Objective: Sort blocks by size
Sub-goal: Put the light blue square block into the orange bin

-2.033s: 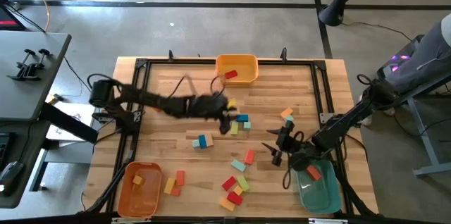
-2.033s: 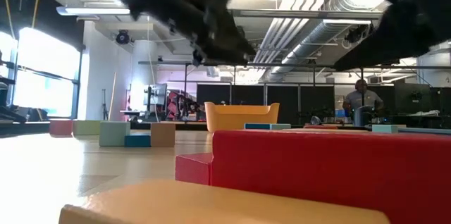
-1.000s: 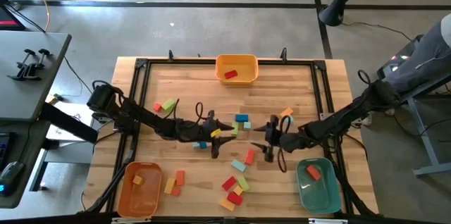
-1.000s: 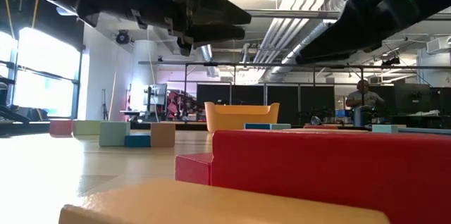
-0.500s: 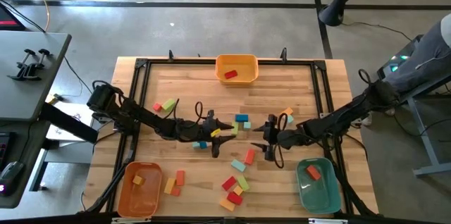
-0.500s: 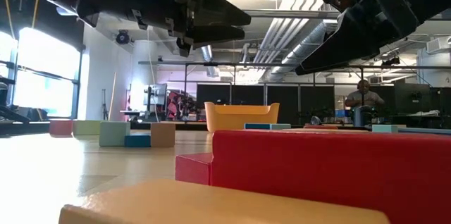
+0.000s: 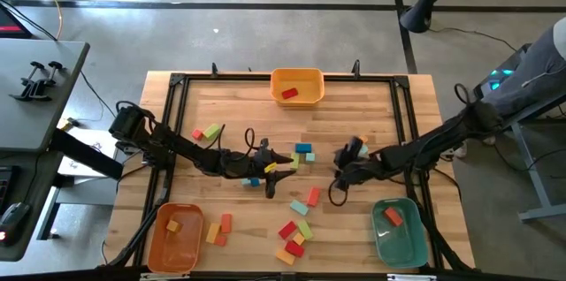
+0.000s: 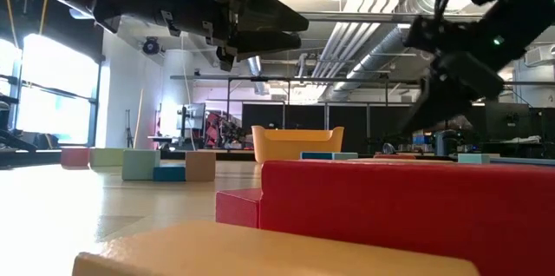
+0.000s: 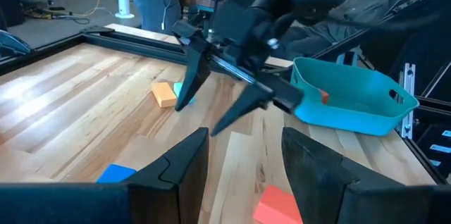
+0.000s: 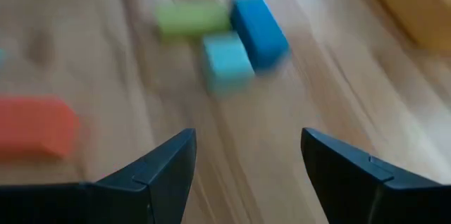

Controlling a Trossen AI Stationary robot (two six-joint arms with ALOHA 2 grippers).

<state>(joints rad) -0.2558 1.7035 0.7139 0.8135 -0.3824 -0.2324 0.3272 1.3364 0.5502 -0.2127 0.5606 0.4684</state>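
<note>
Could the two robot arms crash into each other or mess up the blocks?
Maybe. The open left gripper and open right gripper both hang over the table's middle, pointing at each other, so they could bump. The small blue, teal and green wooden blocks lie packed together, so grabbing one might knock its neighbours.

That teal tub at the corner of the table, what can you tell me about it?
The teal bin looks like smooth plastic, a rounded rectangle with an open top, raised walls and a cut-out handle slot in one end, seen in the left wrist view. It sits upright on the wooden table at the near right corner, beside the black frame rail. One orange-red block lies inside it. Neither arm touches it; the right gripper hovers off to its upper left.
</note>
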